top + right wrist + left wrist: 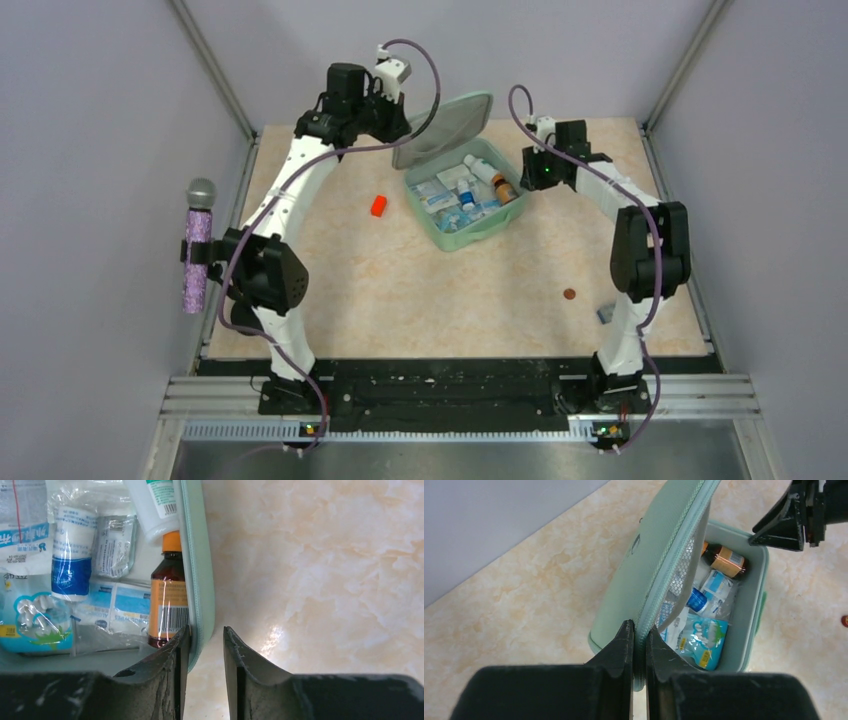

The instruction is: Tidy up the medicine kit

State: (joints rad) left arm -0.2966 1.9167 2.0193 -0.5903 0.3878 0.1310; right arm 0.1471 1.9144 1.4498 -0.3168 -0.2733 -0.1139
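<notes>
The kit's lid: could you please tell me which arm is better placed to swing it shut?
Probably the left arm: the left pincer is clamped on the lid at its edge, while the right pincer merely straddles the kit at its side wall.

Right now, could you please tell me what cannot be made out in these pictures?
- Top view: grey scrap beside the right arm, too small to name.
- Left wrist: raised lid hides part of the medicine kit.
- Right wrist: white tube cut off by top edge.
</notes>
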